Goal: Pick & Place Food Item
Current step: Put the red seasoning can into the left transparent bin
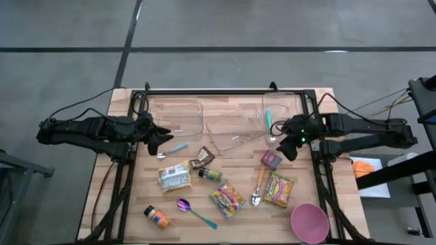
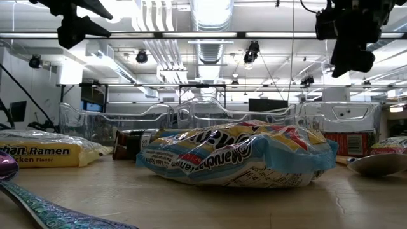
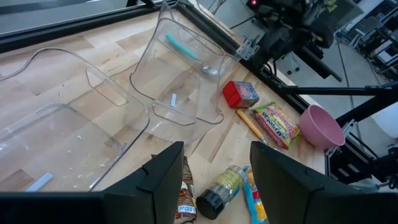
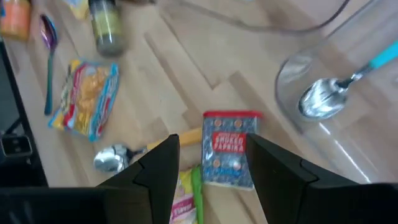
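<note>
The right tool (image 1: 294, 144) hovers over the table (image 1: 136, 197) at about 3 o'clock from the middle of the wood, its two fingers apart with nothing between them. Straight beneath it, seen between those fingers in the right wrist view, lies the red smoked paprika tin (image 4: 227, 157), flat on the table and untouched; in the high view the tin (image 1: 272, 160) sits just toward 6 o'clock of the tool. Beside the tin toward 6 o'clock lie a wooden-handled spoon (image 1: 258, 187) and a green and yellow snack packet (image 1: 278, 190), with a pink bowl (image 1: 310, 222) further out near the table's 5 o'clock corner. Toward 12 o'clock of the right tool stands a clear plastic container (image 1: 278, 112) holding a teal-handled spoon (image 1: 269, 124).

The left tool (image 1: 163, 138) hangs at about 9 o'clock of the table, fingers also apart and empty. Near it toward 4 o'clock lie a small blue-handled spoon (image 1: 174, 148), a ramen pack (image 1: 174, 175), a brown packet (image 1: 203, 158) and a dark-capped spice jar (image 1: 210, 175). Further toward 6 o'clock are a blue and yellow noodle packet (image 1: 227, 199), a purple spoon (image 1: 193, 210) and an orange bottle (image 1: 157, 216)
</note>
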`<move>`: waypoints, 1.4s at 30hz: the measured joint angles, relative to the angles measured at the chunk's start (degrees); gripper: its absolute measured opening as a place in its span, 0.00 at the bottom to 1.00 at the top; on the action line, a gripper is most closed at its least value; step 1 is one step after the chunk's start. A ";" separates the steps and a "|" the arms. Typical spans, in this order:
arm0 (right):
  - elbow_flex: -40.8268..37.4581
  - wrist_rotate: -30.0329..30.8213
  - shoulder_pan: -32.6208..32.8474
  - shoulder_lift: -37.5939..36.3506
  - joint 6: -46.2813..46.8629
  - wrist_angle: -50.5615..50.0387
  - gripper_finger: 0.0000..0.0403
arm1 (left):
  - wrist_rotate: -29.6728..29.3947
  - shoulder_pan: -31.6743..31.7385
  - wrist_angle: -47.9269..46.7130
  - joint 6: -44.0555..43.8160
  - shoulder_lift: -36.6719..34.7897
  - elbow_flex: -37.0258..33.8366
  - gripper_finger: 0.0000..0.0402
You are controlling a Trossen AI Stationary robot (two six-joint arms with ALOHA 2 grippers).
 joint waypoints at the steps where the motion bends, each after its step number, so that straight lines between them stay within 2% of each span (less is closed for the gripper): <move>1: 0.01 0.01 0.73 0.43 0.45 0.11 0.45 | 0.02 0.00 0.00 0.00 0.00 0.00 0.48; 15: -1.74 -0.28 8.30 8.58 -0.81 0.25 0.45 | 0.07 0.00 -0.02 -0.01 0.01 0.00 0.48; 21: -2.11 -1.47 10.79 11.31 2.78 0.66 0.45 | 0.41 0.00 -0.02 0.02 0.02 0.00 0.48; 27: -1.64 -1.49 10.65 13.88 6.24 1.01 0.45 | 0.39 0.01 -0.26 0.20 0.01 0.00 0.48; 35: -1.60 -1.48 10.64 16.63 5.77 2.64 0.45 | 0.37 0.01 -0.44 0.20 0.01 0.00 0.48; 42: -1.57 0.59 10.76 17.19 9.03 3.35 0.45 | 0.41 0.00 -0.44 0.03 0.00 -0.02 0.48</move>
